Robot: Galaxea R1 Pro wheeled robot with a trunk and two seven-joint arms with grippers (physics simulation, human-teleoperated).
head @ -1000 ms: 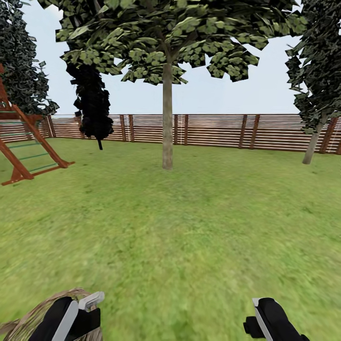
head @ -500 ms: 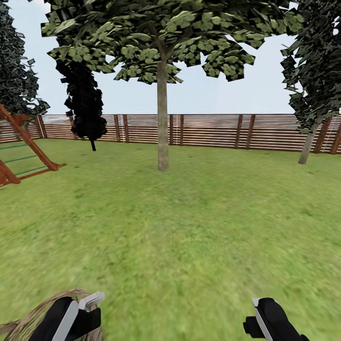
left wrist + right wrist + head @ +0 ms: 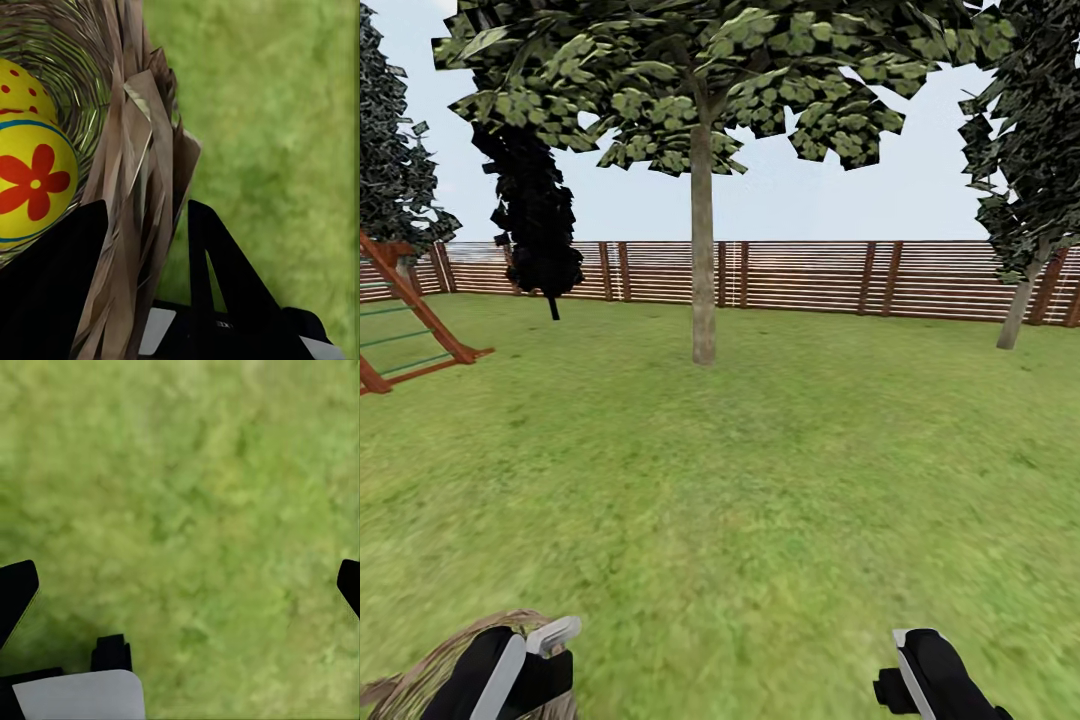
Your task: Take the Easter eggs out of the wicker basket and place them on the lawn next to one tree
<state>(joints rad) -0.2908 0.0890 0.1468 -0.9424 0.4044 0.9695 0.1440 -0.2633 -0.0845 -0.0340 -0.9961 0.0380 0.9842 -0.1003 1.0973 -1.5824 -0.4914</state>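
My left gripper (image 3: pixel 528 655) (image 3: pixel 148 217) is shut on the rim of the wicker basket (image 3: pixel 415 685) (image 3: pixel 142 150), with one finger inside the wall and one outside, at the head view's lower left. Inside the basket lie yellow Easter eggs: one (image 3: pixel 34 180) with a red flower and a blue line, and another (image 3: pixel 19 86) with red dots. My right gripper (image 3: pixel 920 672) (image 3: pixel 184 585) is open above the bare lawn (image 3: pixel 760 480). A tall tree (image 3: pixel 703 290) with a straight grey-brown trunk stands ahead, well beyond both grippers.
A brown slatted fence (image 3: pixel 810 277) closes the far side. A wooden play frame (image 3: pixel 405 330) stands at the left, with a dark cypress (image 3: pixel 538 225) beside it. A second tree (image 3: pixel 1020 310) leans at the right. Open grass lies between me and the trunk.
The whole view has shifted: the play frame and the tree slid slightly left, so the camera moved. Both grippers and the basket keep their places in the picture.
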